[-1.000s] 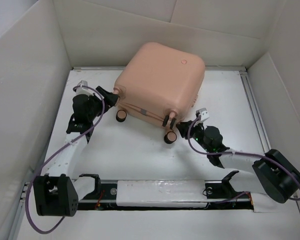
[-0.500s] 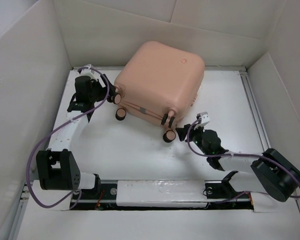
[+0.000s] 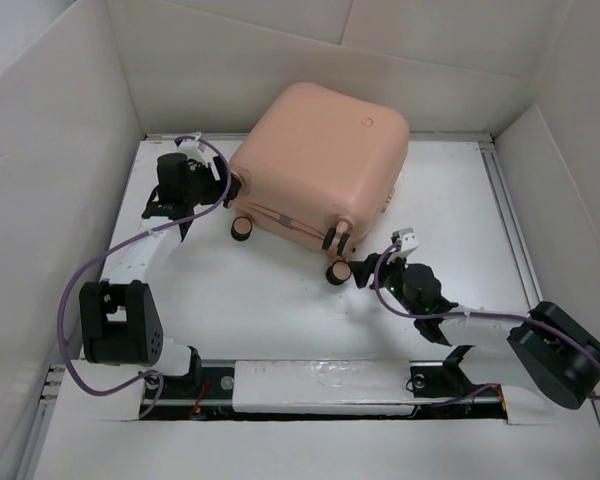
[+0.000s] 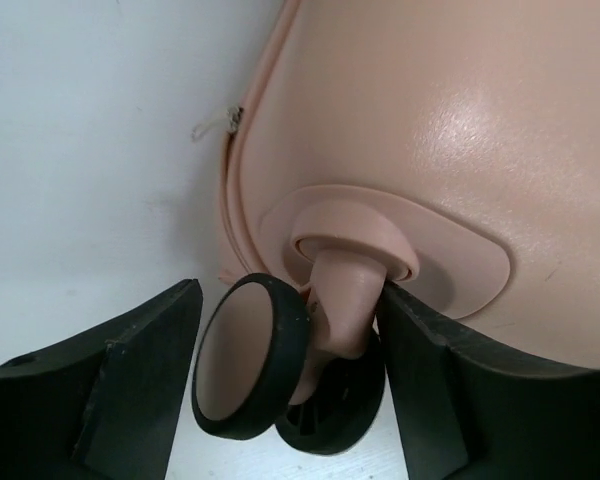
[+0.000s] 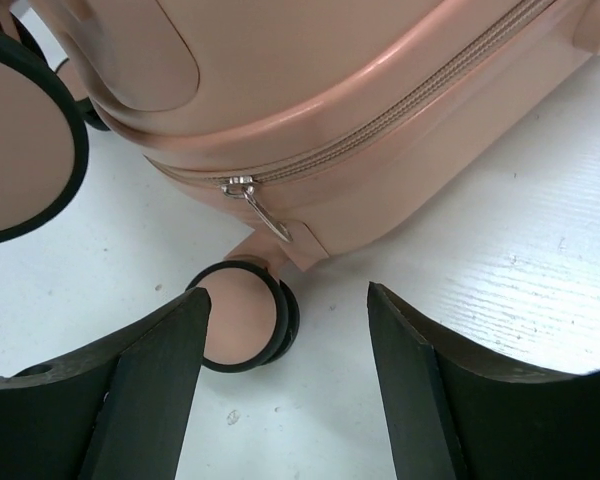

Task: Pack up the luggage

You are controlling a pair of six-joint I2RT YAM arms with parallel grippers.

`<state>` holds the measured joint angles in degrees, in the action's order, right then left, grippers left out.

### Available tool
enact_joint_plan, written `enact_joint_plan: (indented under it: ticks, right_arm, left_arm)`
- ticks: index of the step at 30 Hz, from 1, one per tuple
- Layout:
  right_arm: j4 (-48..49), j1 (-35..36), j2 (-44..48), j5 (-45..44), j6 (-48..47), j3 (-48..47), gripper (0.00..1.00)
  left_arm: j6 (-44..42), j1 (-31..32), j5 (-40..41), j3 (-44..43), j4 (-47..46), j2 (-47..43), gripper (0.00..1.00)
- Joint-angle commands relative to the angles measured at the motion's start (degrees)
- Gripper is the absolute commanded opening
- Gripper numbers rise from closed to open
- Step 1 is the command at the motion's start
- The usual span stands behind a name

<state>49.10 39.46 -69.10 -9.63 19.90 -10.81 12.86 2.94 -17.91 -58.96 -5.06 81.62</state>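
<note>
Peach suitcase lay zipped shut on white surface | left tool spread wide, straddled a corner wheel | right tool likewise spread, faced the zipper pull.

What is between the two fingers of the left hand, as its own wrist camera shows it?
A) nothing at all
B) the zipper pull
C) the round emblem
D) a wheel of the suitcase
D: in the left wrist view, a black-rimmed wheel of the suitcase sits between the fingers of the left hand, which are spread on either side of it.
</note>
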Motion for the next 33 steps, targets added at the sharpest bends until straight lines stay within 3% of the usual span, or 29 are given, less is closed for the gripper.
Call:
enact_joint_plan:
  ticks: [1,6,7,11,16,25,33]
  right_arm:
    - [1.96,0.35,-0.51,-0.57,0.05,-2.02,0.70]
    - [2.49,0.87,-1.12,-0.57,0.05,-2.02,0.70]
    - [2.49,0.88,-1.82,-0.57,0.05,-2.63,0.70]
    - [2.49,0.88,-2.88,-0.57,0.05,-3.34,0.70]
    - [-0.05,0.35,-2.27,-1.18,-0.48,-3.87,0.69]
    - [-2.08,-1.75,0.63,-7.07,-0.73,-3.34,0.68]
    - [-7.18,-4.13,5.28,-6.99,4.00,-2.73,0.61]
  left_arm:
    - [-2.05,-0.13,-5.28,-2.21,-0.83,1.08,0.61]
    - [-3.80,3.46,-5.65,-3.08,-0.14,3.62,0.49]
    - [-4.33,4.00,-5.64,-4.48,1.18,4.24,0.35]
    - [-1.89,4.62,-6.25,-4.50,0.40,4.86,0.00]
    - [6.36,4.62,-10.03,-0.29,-2.23,-0.05,0.00]
    - [18.41,10.16,-6.26,12.89,-3.90,-22.54,0.00]
    - [20.27,10.16,-0.28,23.61,-0.13,-33.98,0.00]
